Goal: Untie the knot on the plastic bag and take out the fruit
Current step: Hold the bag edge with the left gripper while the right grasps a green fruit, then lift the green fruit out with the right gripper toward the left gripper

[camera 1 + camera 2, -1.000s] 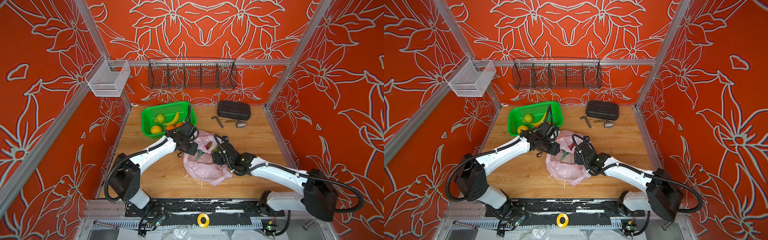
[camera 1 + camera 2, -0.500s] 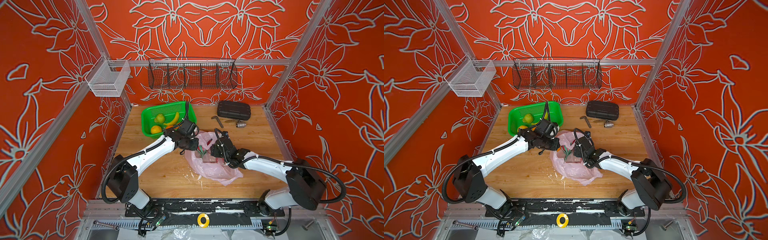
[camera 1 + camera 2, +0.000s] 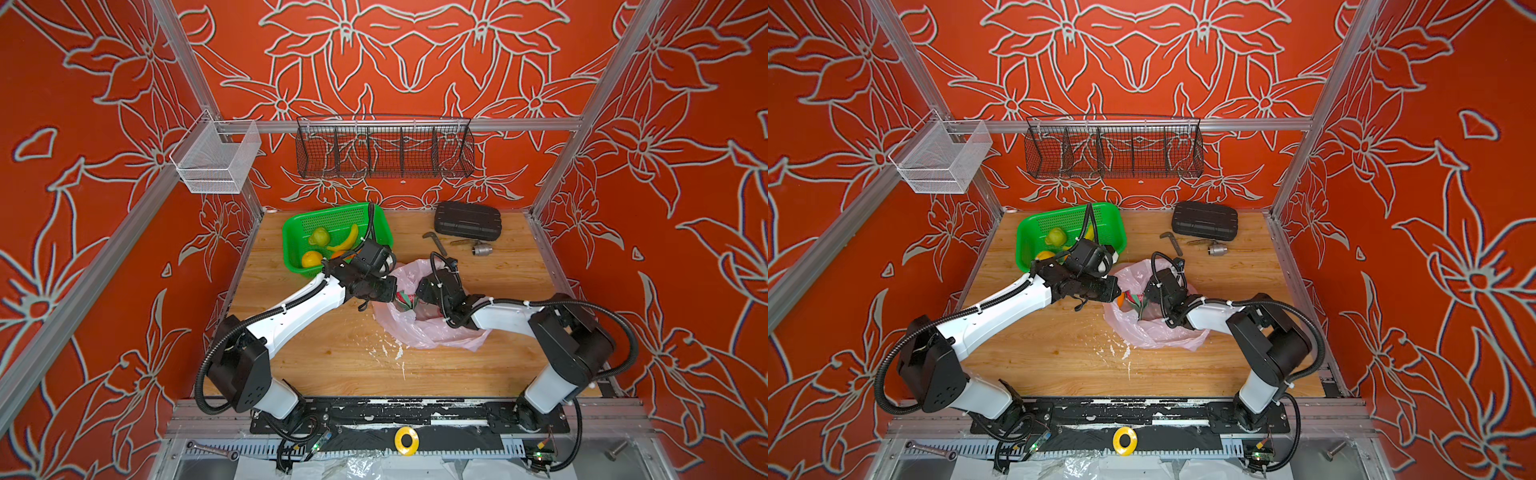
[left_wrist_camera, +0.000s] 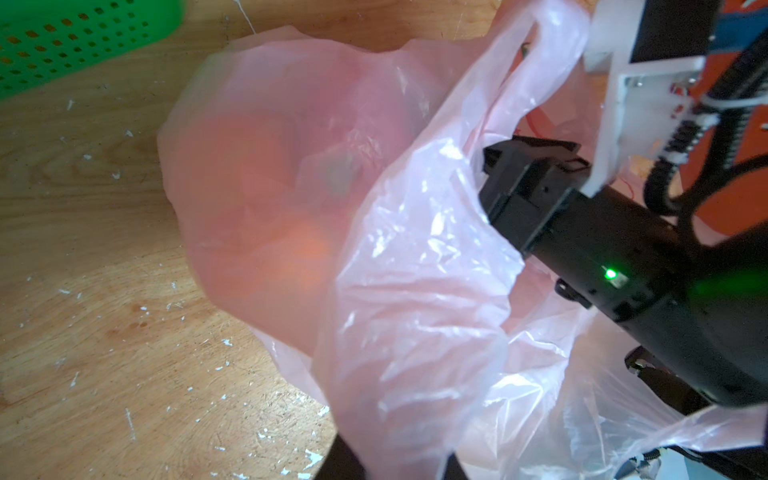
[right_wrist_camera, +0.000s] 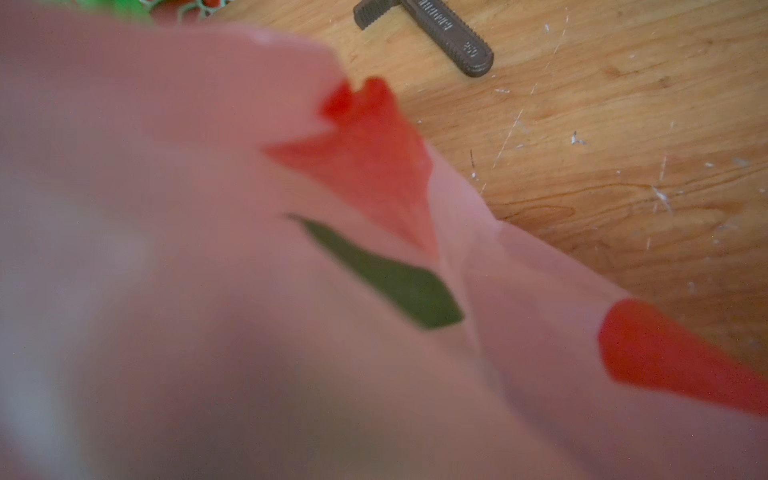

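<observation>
Right arm has folded in closer, and both end effectors now meet at the mouth of the pink bag (image 3: 432, 332), which lies open and unknotted on the counter (image 3: 332, 353). Left end effector (image 3: 392, 291) is nearly shut, pinching the bag's rim. Right end effector (image 3: 420, 291) reaches inside; plastic hides its jaws, so I cannot tell their state. Fruit (image 3: 1136, 301) sits just between them, near either arm. Lettering on a tool handle (image 5: 440, 37) beyond the bag is unreadable

Both top views high overhead, sharing whole table (image 3: 332, 353), wrist views close against plastic bag (image 4: 395, 311)
</observation>
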Robot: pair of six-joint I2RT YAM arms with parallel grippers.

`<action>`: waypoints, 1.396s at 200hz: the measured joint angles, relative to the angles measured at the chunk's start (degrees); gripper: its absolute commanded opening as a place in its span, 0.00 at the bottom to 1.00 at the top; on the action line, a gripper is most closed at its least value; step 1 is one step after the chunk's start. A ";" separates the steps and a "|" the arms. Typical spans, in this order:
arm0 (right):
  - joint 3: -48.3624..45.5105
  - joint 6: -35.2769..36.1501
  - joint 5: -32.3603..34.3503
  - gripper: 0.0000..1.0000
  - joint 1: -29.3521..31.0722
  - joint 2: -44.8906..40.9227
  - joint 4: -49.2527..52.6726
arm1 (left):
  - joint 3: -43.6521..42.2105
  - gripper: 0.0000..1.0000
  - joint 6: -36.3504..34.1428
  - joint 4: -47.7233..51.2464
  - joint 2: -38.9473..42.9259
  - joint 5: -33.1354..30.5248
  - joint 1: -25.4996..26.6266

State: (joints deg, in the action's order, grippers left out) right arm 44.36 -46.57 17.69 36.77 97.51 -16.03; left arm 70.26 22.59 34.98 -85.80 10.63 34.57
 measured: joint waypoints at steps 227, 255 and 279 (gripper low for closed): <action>-6.58 1.51 -24.28 0.58 -0.81 -25.44 14.80 | -1.84 0.77 -1.81 -4.90 2.67 -0.55 0.00; -8.09 -0.07 -24.65 0.58 -0.81 -33.59 19.37 | -1.97 0.77 -4.85 -6.21 5.14 0.26 0.02; -7.74 -0.66 -24.37 0.57 -1.27 -41.00 23.96 | -3.02 0.78 -7.78 -8.63 8.44 1.88 0.02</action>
State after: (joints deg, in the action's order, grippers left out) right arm 36.62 -47.22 -6.68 35.51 56.51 7.92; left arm 67.24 14.81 26.35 -77.36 12.51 34.59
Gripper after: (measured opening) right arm 0.621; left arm 0.774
